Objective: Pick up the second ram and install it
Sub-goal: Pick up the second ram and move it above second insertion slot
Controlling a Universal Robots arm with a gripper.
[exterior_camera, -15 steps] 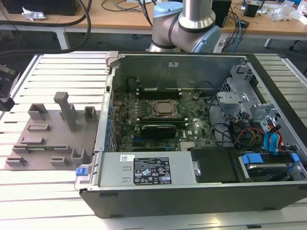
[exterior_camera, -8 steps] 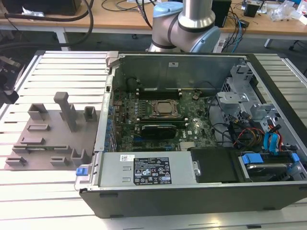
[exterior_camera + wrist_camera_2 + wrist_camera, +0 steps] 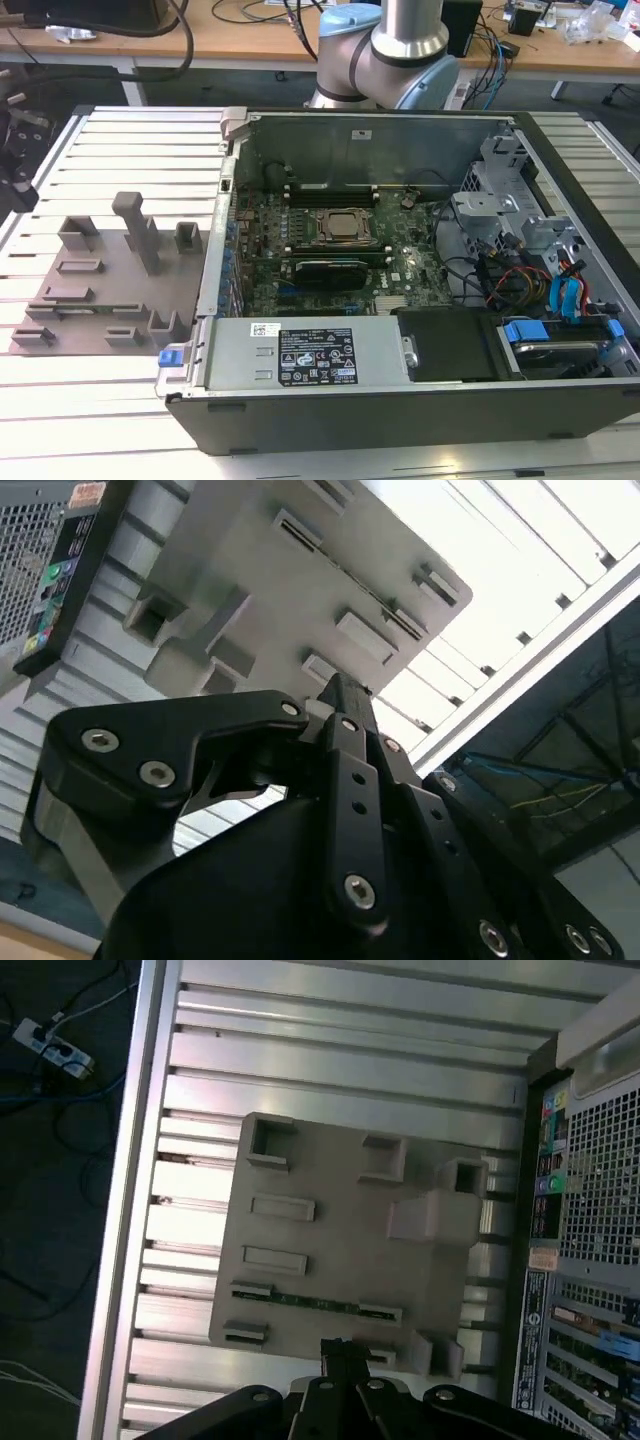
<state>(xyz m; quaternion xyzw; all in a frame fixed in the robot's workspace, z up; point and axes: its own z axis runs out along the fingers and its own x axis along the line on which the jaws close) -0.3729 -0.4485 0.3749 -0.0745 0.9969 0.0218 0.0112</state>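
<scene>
Underneath everything, a ribbed silver aluminium tabletop (image 3: 130, 140).

On it, toward three o'clock in the exterior view, an open black desktop computer case (image 3: 400, 415) lying on its side. Inside:
- a silver processor socket (image 3: 340, 228) near the centre of the green motherboard
- a black expansion card (image 3: 325, 272) just at six o'clock from that socket
- a grey metal power supply box (image 3: 300, 355) along the six o'clock wall

At twelve o'clock, behind the case, the pale blue and silver base of the robot arm (image 3: 385, 45).

At nine o'clock from the case, just beside its wall, a flat grey plastic holder plate (image 3: 100, 245) with raised blocks and slots, lying flat on the tabletop.

Over that plate in both wrist views, the black two-fingered hand (image 3: 343, 1348) (image 3: 340, 692). Fingers pressed together, with nothing between them and nothing held.

Smallest of all, on the holder plate, the second ram (image 3: 315, 1303): a thin, narrow green circuit-board stick, seen edge-on as a slim strip between two small grey clips. Set along the side of the plate nearest the hand's fingertips in the first wrist view. Near those fingertips in that view but apart from them, untouched. Height of the hand above the plate: well clear of it.
</scene>
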